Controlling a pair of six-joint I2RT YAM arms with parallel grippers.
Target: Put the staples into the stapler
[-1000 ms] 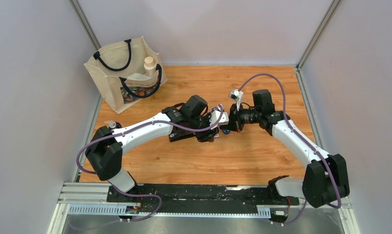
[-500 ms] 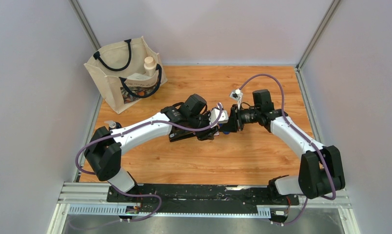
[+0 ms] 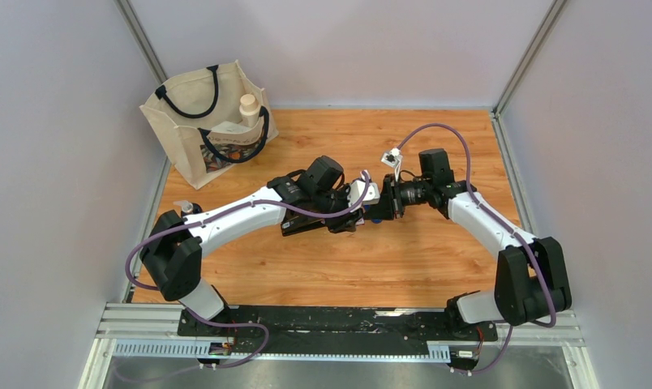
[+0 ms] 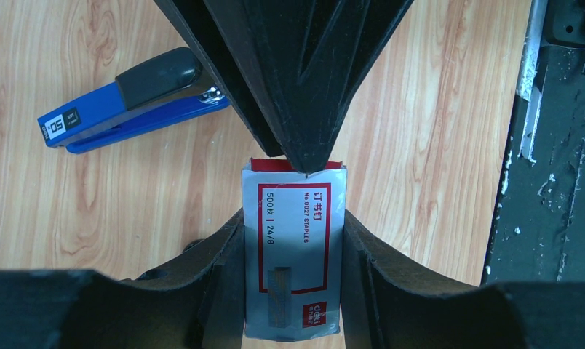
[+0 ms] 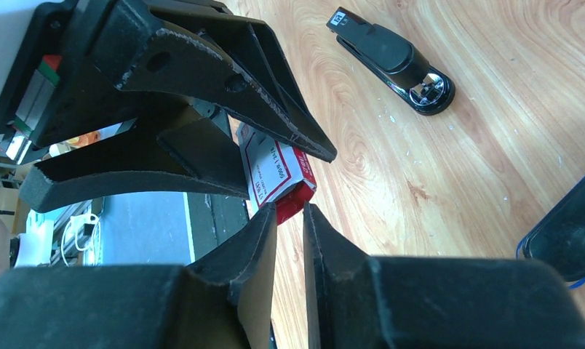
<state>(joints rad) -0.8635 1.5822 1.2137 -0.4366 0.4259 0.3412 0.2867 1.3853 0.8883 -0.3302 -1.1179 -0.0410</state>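
The staples (image 4: 293,247), a white box with a red frame, hang above the table with my left gripper (image 4: 293,218) shut on the box's long sides. My right gripper (image 5: 289,209) meets the box's red end (image 5: 293,190) head-on. Its jaws stand a narrow gap apart and its tips close on that end. From the left wrist, the right fingers (image 4: 297,87) taper down onto the box's top edge. The blue stapler (image 4: 129,102) lies shut on the wood below and to the left, and its end also shows at the frame edge in the right wrist view (image 5: 566,233).
An all-black stapler (image 5: 391,62) lies on the wood beyond the grippers. A cream tote bag (image 3: 209,121) with a bottle in it stands at the back left corner. The black base rail (image 4: 559,145) runs along the near table edge.
My right gripper has slid slightly left onto the box's end, and its jaws went from fully shut to a narrow gap. The left gripper and box have stayed put.
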